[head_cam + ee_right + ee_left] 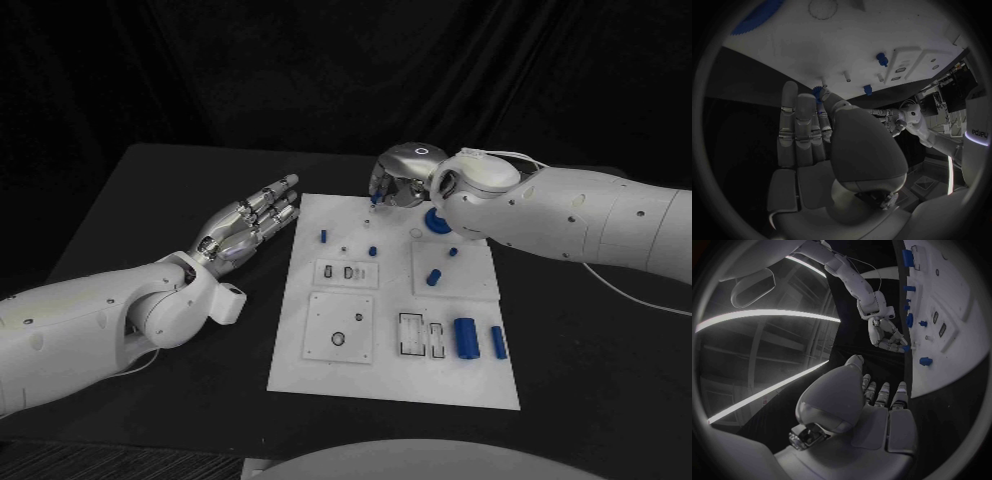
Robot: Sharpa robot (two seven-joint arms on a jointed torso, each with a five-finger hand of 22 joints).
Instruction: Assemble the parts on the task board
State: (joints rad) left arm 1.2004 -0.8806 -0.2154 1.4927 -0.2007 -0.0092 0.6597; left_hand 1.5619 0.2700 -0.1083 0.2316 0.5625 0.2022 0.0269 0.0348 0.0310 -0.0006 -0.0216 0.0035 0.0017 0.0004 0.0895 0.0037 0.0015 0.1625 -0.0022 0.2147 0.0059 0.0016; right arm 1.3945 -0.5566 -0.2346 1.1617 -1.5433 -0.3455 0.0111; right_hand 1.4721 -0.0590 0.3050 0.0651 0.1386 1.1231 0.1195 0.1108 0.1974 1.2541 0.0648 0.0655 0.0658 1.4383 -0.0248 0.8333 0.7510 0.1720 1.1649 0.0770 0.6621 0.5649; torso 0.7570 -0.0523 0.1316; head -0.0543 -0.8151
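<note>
The white task board (389, 375) lies in the middle of the black table. My right hand (404, 178) hovers over the board's far edge and pinches a small blue part (378, 200) between thumb and finger; the right wrist view shows that part (820, 94) at the fingertips. A blue gear (437, 222) lies just under the right wrist, partly hidden. My left hand (253, 222) is stretched out flat and empty beside the board's far left edge. Small blue pegs (323, 236) stand on the board, and two blue cylinders (466, 337) lie near its right front.
Raised white plates with slots and holes (342, 325) sit on the board's front half. Bare black table (159, 190) surrounds the board. In the left wrist view the right hand (889, 337) hangs past my left hand's fingers (882, 392), by the board (961, 355).
</note>
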